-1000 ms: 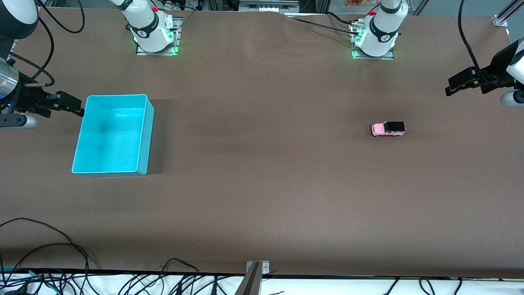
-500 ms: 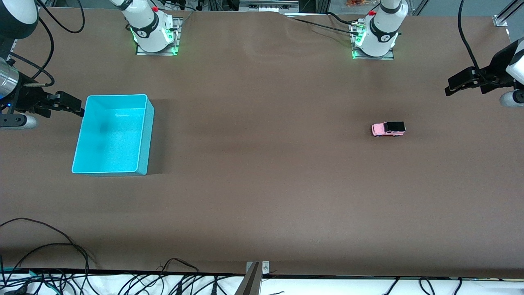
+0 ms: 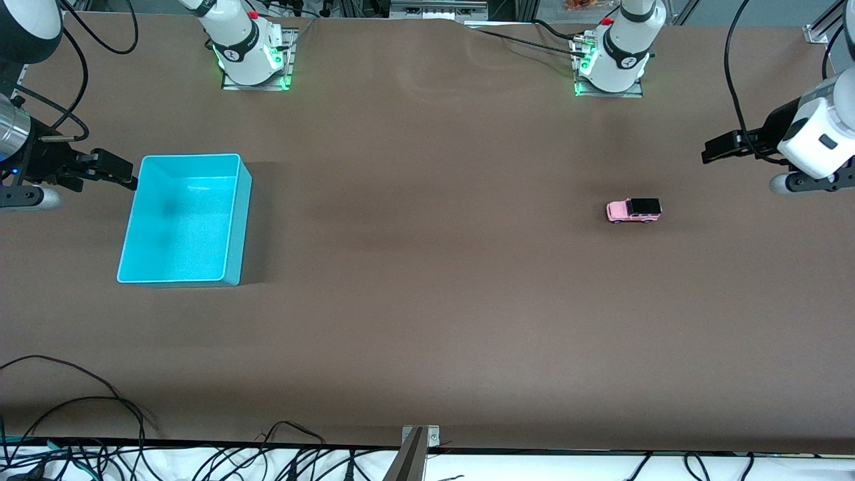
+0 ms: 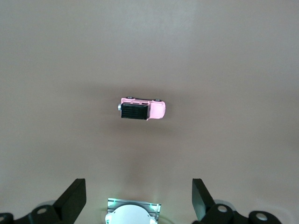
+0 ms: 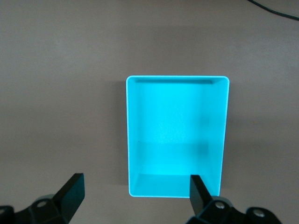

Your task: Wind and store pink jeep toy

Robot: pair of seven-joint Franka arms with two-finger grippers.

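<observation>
White arms [image 3: 816, 130], black pincers, green-lit bases [image 3: 608, 83], black cables.

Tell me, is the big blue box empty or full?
Empty. The turquoise rectangular plastic bin shows only its bare floor; the tiny pink jeep toy sits on the brown table.

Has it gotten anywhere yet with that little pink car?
Nothing looks done. The pink jeep toy sits untouched on the table, apart from the empty turquoise bin. The left claw hangs open above the table near the jeep toy; the right claw waits open beside the bin. Picking it up and storing it are both left.
</observation>
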